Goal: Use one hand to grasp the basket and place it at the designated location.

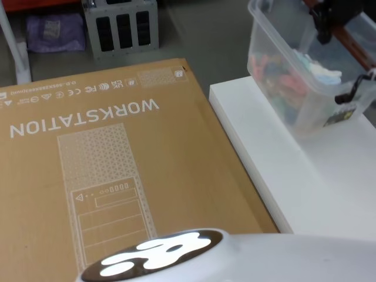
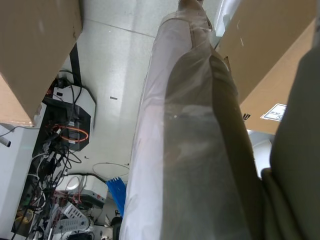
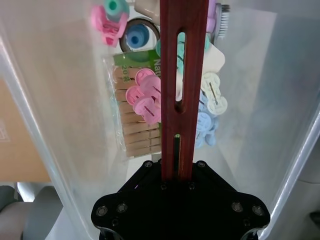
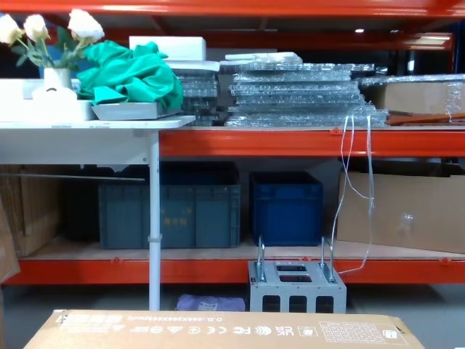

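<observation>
Head view, "WORKSTATION" carton (image 1: 117, 170) — jaws of right gripper (image 1: 326, 29) tight on basket (image 1: 276, 70) handle (image 1: 358, 47)

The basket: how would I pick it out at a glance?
Find the big brown cardboard box printed WORKSTATION; a white table stands to its right. At the table's far end is the clear plastic tub of colourful pegs, its dark red-brown wooden bar handle gripped by the right black claw.

Basket (image 1: 271, 50) clear, handle (image 3: 169, 75) dark red — right gripper (image 3: 176, 175) black; box (image 1: 176, 153) tan.
</observation>
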